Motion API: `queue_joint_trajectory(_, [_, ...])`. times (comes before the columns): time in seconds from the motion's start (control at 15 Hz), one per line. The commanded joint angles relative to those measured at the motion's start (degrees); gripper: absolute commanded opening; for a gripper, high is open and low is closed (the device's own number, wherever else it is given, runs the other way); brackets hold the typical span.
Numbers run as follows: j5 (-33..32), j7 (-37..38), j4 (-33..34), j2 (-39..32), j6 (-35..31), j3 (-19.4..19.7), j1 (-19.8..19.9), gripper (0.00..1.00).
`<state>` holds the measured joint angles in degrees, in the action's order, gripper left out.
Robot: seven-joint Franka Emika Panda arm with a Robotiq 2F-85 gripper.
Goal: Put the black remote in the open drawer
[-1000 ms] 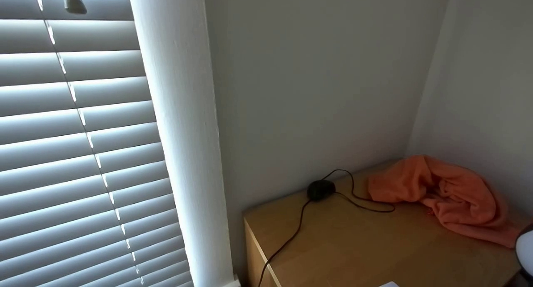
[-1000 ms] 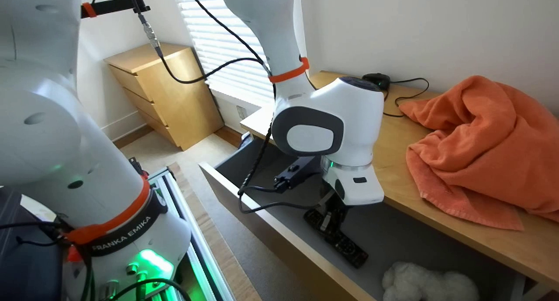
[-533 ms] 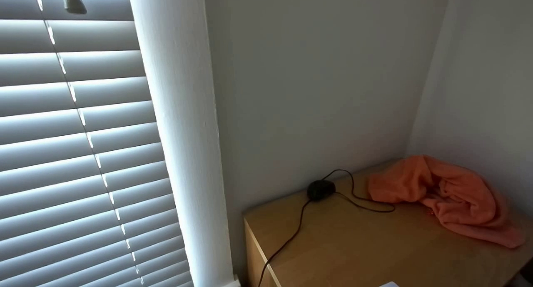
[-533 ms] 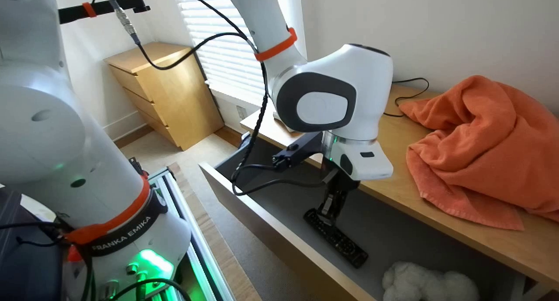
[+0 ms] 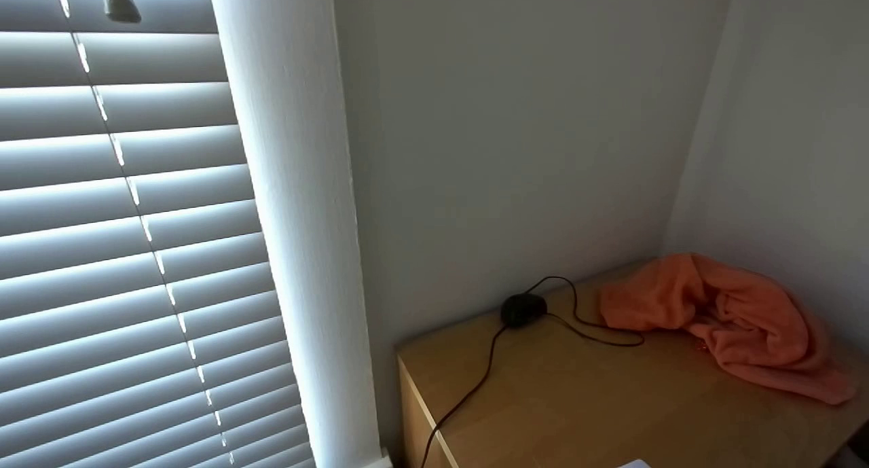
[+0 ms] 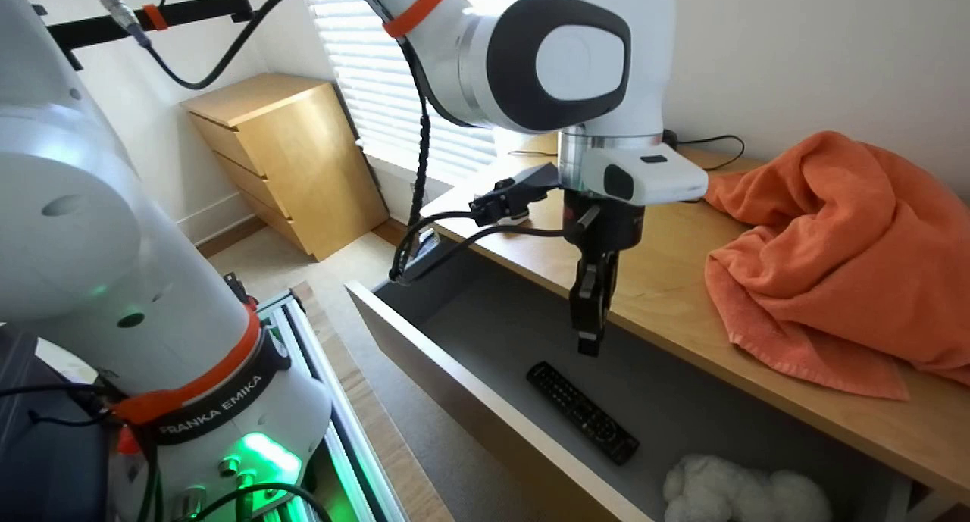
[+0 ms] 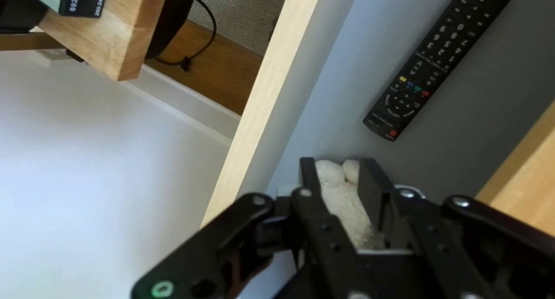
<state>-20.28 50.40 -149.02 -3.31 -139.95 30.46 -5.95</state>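
The black remote (image 6: pixel 582 412) lies flat on the grey floor of the open drawer (image 6: pixel 485 410). In the wrist view the remote (image 7: pixel 438 64) shows whole, buttons up, at the upper right, beyond the fingertips and apart from them. My gripper (image 6: pixel 589 348) points down above the drawer, near the dresser top's edge, clear of the remote. In the wrist view the gripper (image 7: pixel 338 162) has its two fingers apart with nothing held; a white plush thing shows through the gap, lower down in the drawer (image 7: pixel 277 103). The exterior view from over the dresser shows neither remote nor gripper.
The white plush thing (image 6: pixel 746 492) lies in the drawer's near end. An orange towel (image 6: pixel 841 264) is heaped on the dresser top (image 6: pixel 674 279). A round black plug with a thin cable (image 5: pixel 523 310) lies by the wall. Another wooden dresser (image 6: pixel 303 166) stands by the window.
My gripper was down at the remote one second ago and has risen well above it. The remote stays in the same place on the drawer floor.
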Motion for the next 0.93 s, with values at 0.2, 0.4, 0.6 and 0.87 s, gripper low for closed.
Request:
queue_joint_trajectory(0.2, [-1.1, -5.5, -5.0, 14.7, 2.0, -11.9, 13.1, 0.87])
queue_joint_trajectory(0.4, [0.1, -8.3, -6.4, 17.5, 0.7, -15.3, 16.3, 1.00])
queue_joint_trajectory(0.6, [1.2, -10.3, -7.4, 19.5, 0.2, -17.7, 18.2, 1.00])
queue_joint_trajectory(0.87, [2.8, -9.2, -5.5, 17.7, 1.8, -20.5, 19.9, 1.00])
